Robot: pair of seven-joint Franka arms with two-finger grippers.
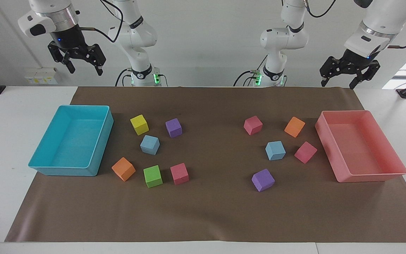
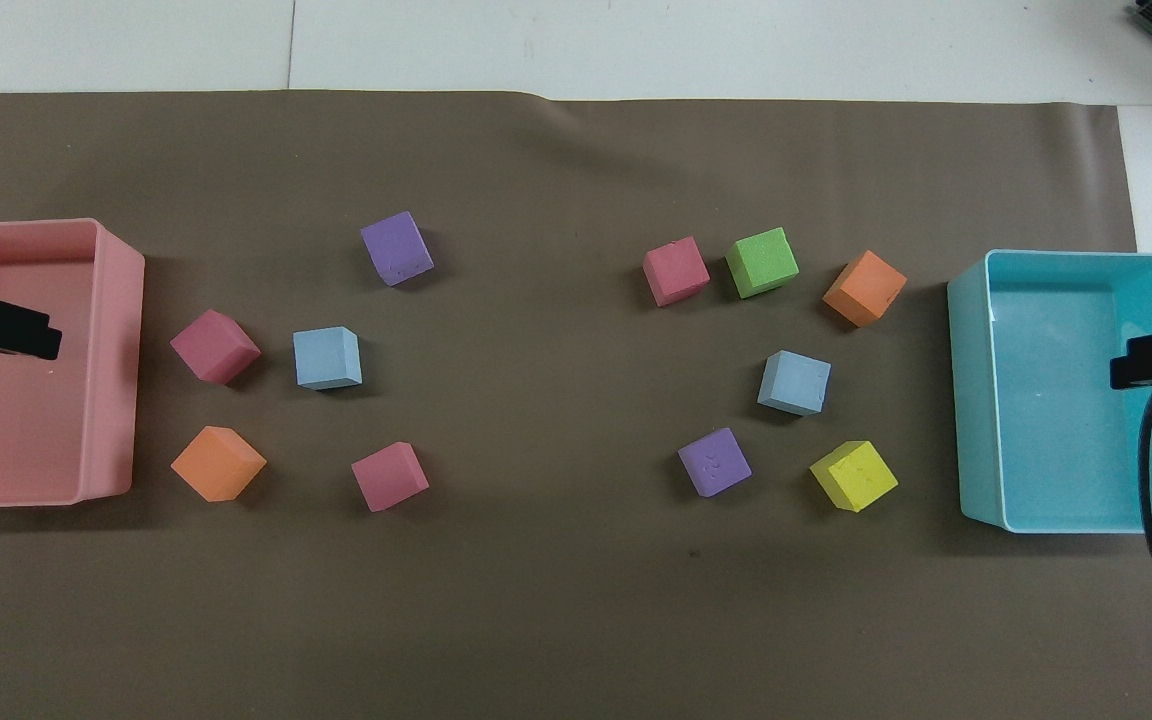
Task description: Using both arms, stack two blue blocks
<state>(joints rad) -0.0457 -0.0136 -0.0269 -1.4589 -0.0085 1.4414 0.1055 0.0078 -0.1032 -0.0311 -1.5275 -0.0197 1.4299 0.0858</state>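
Observation:
Two light blue blocks lie apart on the brown mat. One blue block [image 1: 149, 144] [image 2: 794, 383] sits among the cubes beside the turquoise tray. The other blue block [image 1: 275, 150] [image 2: 327, 358] sits among the cubes beside the pink tray. My right gripper [image 1: 85, 68] is open and empty, high above the turquoise tray [image 1: 69, 169]; only its tip [image 2: 1151, 365] shows in the overhead view. My left gripper [image 1: 338, 82] is open and empty, high above the pink tray [image 1: 368, 176]; its tip [image 2: 16, 335] shows in the overhead view. Both arms wait.
Around the first blue block lie a yellow cube [image 1: 139, 124], a purple cube [image 1: 173, 127], an orange cube [image 1: 123, 169], a green cube [image 1: 153, 176] and a pink cube [image 1: 179, 173]. Around the other lie two pink cubes [image 1: 253, 125] [image 1: 305, 152], an orange cube [image 1: 294, 126] and a purple cube [image 1: 263, 180].

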